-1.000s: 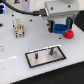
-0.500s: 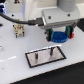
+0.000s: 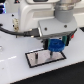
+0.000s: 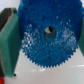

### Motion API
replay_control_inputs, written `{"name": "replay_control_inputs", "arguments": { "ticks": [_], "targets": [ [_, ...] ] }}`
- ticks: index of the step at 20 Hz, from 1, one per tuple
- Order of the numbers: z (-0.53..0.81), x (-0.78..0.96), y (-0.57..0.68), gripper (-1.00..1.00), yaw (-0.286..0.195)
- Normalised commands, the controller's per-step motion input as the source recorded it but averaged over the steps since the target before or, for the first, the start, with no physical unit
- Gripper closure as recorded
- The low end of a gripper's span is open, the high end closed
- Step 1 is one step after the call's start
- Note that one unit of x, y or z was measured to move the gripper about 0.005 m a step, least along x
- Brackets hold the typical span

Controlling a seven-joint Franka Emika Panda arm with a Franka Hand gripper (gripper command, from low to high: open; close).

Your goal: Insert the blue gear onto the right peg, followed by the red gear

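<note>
My gripper (image 3: 55,47) is shut on the blue gear (image 3: 55,46), a wide toothed disc that hangs just above the exterior view's right part of the black-bordered grey plate (image 3: 39,59). Close up in the wrist view, the blue gear (image 4: 47,37) fills the frame, with its centre hole showing and a teal finger (image 4: 8,42) against its rim on each side. The right peg shows as a dark post just under the gear in the exterior view. In the exterior view the red gear is hidden behind the arm. A red sliver (image 4: 2,80) at the wrist frame's corner may be the red gear.
The white arm body (image 3: 45,17) takes up the upper half of the exterior view. The plate lies on a white tabletop (image 3: 20,72). Dark background shows past the tabletop's edge at the bottom right.
The gripper has come down with the blue gear from near the red gear toward the plate. The arm now covers the red gear in the exterior view.
</note>
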Motion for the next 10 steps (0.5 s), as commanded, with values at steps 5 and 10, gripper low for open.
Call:
{"name": "replay_control_inputs", "arguments": {
  "ticks": [5, 10],
  "targets": [
    [-0.07, 0.19, -0.14, 1.00, 0.000],
    [0.00, 0.14, -0.05, 1.00, 0.000]
  ]
}}
